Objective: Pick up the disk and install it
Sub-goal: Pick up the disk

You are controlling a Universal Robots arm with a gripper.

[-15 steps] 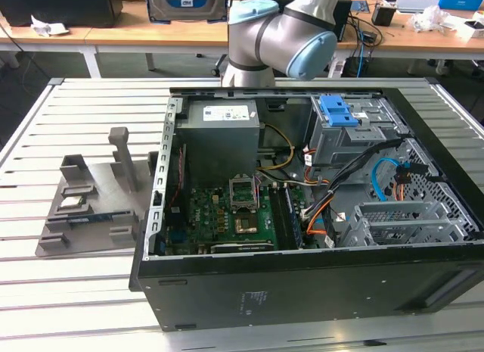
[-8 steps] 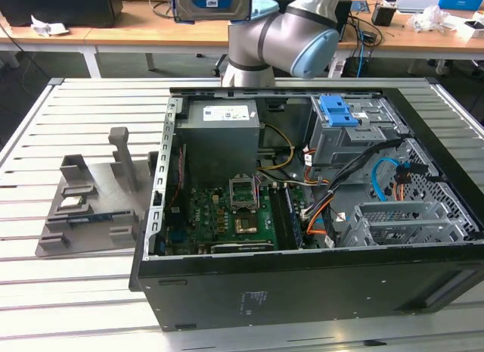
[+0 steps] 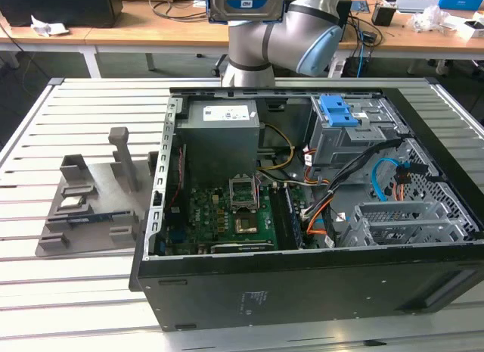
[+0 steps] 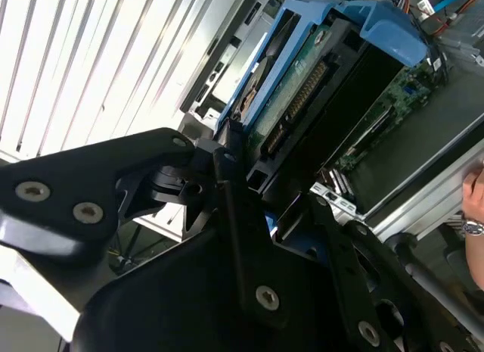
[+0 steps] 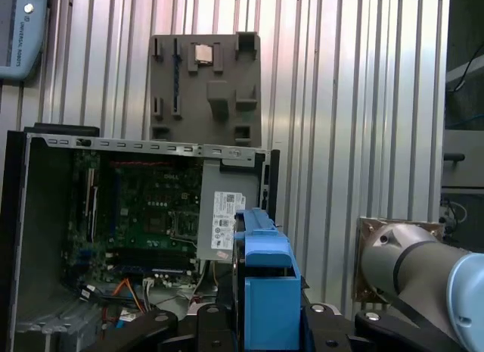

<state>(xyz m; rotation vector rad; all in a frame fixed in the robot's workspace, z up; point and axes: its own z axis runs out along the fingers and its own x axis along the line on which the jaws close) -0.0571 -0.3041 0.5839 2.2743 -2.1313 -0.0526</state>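
The gripper [image 4: 272, 189] is closed on the disk [image 4: 299, 87]. Its black fingers [image 4: 227, 170] press on the two sides of the blue-railed end nearest the wrist. In the second wrist view the disk shows its green circuit board and its connector strip. It hangs in the air above the open computer case [image 3: 302, 291] and is not yet in any bay.

The step in hand looks like carrying the disk over to its seat. To do that well, the disk should probably stay square to the drive cage [image 3: 355, 140] so that both rails meet their guides together. It should also stay clear of the loose blue and orange cables [image 3: 386, 178] at the exterior view's right. A slow, level approach would stop the disk twisting in the grip. Which bay it is meant for cannot be told. A bare blue bracket [image 3: 338, 110] already sits on top of the far cage and is a separate part.

As for writing, the grey power supply box [image 3: 223, 132] carries a white printed label [image 5: 224, 223]. The disk wears a label, and the near wall of the case has a patch of pale print. None of it bears on the handling.

A grey fixture [image 3: 91, 200] stands on the slatted table [image 3: 76, 306] at the exterior view's left, right beside the case. A person's hand [image 4: 473, 208] shows at the edge of the second wrist view.
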